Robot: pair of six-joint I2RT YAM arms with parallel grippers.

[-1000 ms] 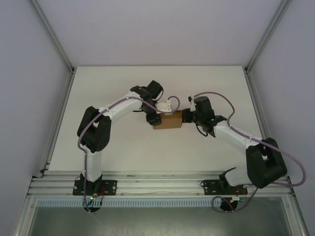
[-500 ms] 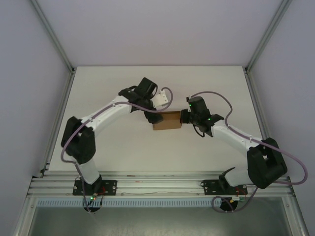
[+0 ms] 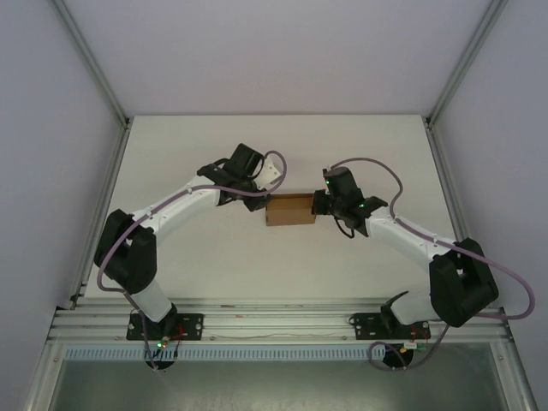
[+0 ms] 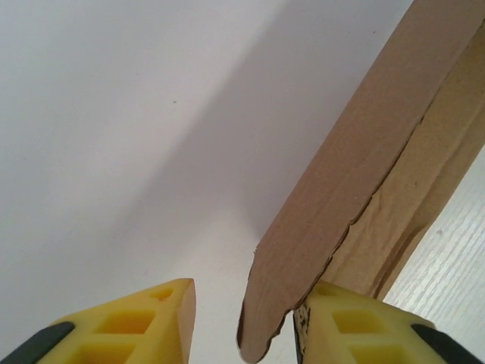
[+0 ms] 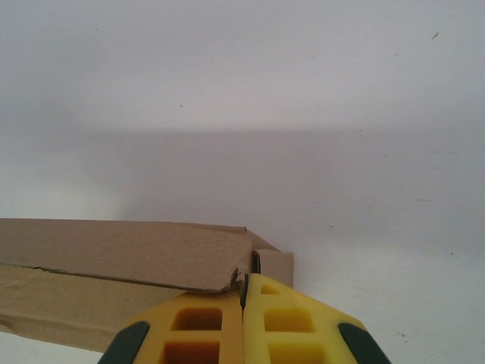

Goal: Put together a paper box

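- The left gripper (image 4: 247, 292) stands partly open, with a clear gap between its yellow fingers (image 4: 182, 303) and nothing clamped.
- The rounded end of a cardboard flap (image 4: 265, 318) reaches into that gap. It lies against the finger at 3 o'clock and apart from the one at 9 o'clock.
- From there the flap runs away toward 1 o'clock, with a second layer of cardboard beside it (the edge is ragged where the two meet).
- The right gripper (image 5: 244, 280) is closed, its yellow pads (image 5: 265, 290) pressed together. The tips sit at a corner of the brown cardboard, and I cannot tell whether any sliver of card is pinched between them.
- The paper box (image 3: 289, 210) lies about the middle of the white table (image 3: 214, 265). It is a small brown rectangular block, its long side running 9 to 3 o'clock in the overhead view.
- Overhead, the left gripper is at the box's 9 o'clock end and the right gripper at its 3 o'clock end.
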